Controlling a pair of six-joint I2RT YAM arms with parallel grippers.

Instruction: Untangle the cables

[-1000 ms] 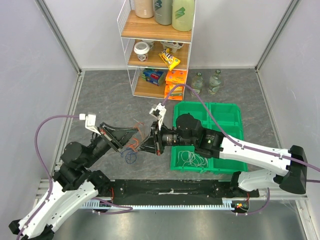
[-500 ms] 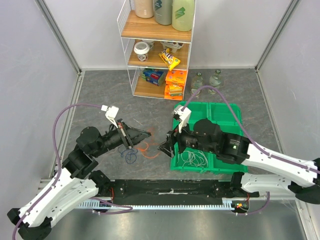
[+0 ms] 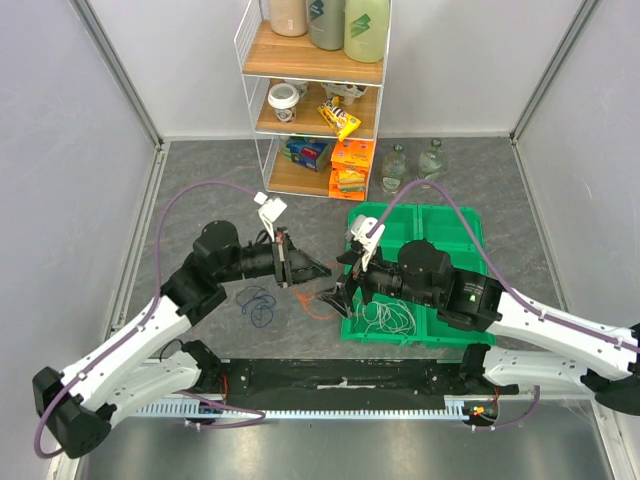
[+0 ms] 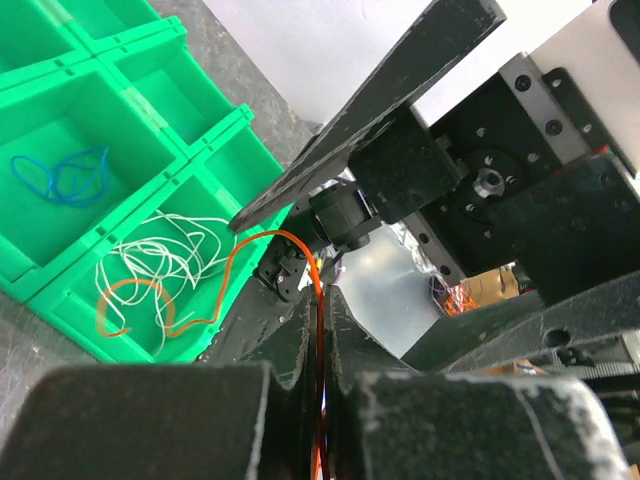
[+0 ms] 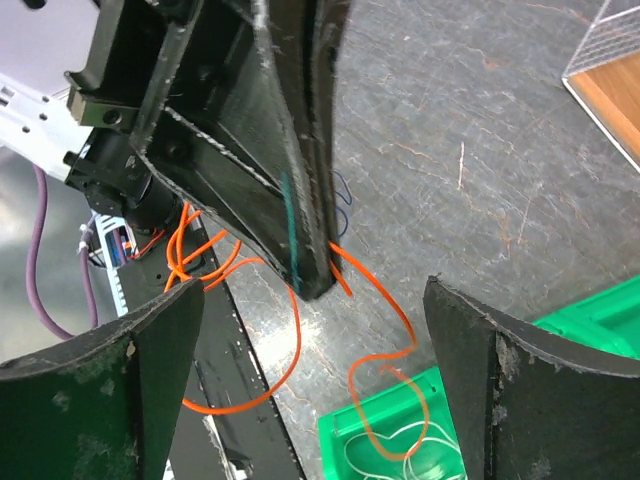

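Left claw [image 3: 320,270] pinches the orange cable [image 5: 297,340], right claw [image 3: 340,282] gapes empty; a slow, steady pull should spare the white cable [image 4: 180,250].

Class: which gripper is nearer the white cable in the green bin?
Right. The right gripper hangs open at the green bin's left edge, beside the white cable; the left gripper, pinching the orange cable, sits farther left.

The thin orange cable [image 4: 320,340] is pinched in the left gripper [image 3: 322,269]. Its free end curls in the air near the compartment of the green bin [image 3: 455,235] that holds the loose white cable [image 3: 385,318]. A light blue cable [image 4: 60,175] lies in the next compartment. A dark blue coil [image 3: 258,305] lies apart on the worktop [image 3: 200,190].
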